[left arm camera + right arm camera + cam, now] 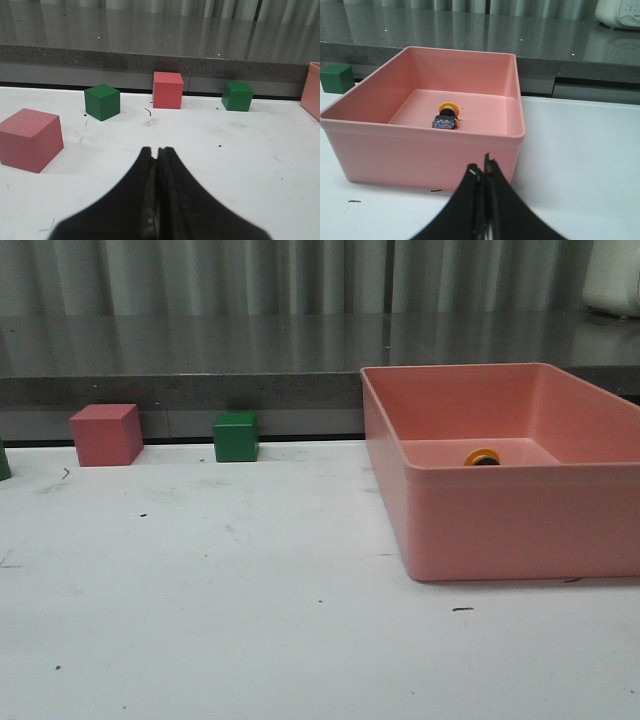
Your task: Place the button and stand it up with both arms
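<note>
- My left gripper (158,150) has its jaws pressed together with nothing between them, hanging low over the bare white counter (240,150).
- My right gripper (483,167) is likewise pinched closed on nothing, poised over the counter just outside the near wall of the pink bin (420,145).
- Neither gripper shows in the front view, so I am going by the wrist cameras alone for both.
- The button (447,116) lies on its side on the bin's floor, towards the near wall, yellow cap pointing to the bin's back wall and the blocky base with blue-grey contacts facing my right wrist camera.
- From the front I see only the yellow cap over the bin's near rim.
- The bin sits on the right half of the counter, its back wall close to the counter's rear edge.
- Along the rear edge on the left half stand a pink-red cube (106,434) and a green cube (235,436), apart from one another.
- My left wrist camera also picks up a second green cube (102,101) and a second pink-red cube (30,139) nearer to it, away from the rear edge.
- Small dark scuffs mark the counter's surface.
</note>
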Motion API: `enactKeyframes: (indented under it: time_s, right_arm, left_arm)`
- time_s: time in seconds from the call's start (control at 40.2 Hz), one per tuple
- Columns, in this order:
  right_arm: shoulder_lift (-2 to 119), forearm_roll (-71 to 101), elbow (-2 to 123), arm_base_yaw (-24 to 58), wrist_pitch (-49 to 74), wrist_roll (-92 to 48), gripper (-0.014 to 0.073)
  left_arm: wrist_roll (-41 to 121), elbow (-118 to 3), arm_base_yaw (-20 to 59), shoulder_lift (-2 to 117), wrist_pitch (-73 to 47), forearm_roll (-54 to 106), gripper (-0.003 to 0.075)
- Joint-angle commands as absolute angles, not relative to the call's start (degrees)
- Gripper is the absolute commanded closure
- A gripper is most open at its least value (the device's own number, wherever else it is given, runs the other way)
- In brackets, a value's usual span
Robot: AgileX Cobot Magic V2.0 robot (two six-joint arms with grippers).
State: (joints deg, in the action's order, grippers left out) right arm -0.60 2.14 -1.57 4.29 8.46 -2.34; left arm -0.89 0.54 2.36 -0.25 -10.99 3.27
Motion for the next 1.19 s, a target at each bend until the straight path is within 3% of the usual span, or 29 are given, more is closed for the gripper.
enactKeyframes:
  time_s: [0.0,0.945,1.169]
  right_arm:
    - [-1.6,2.1,-1.4,4.0,3.8,-2.7,0.0662]
    - [-1.6,2.1,-1.4,4.0,3.8,-2.7,0.0662]
    - [-1.6,2.1,-1.2,4.0,-0.8,-2.7,0.0662]
  left_arm:
    - [-1.0,1.4,2.3,-1.5,-6.1,3.5,0.074]
    - [-1.0,1.4,2.3,-1.5,-5.8,3.3,0.074]
    - [-1.0,1.3,2.3,-1.5,4.1,3.6,0.074]
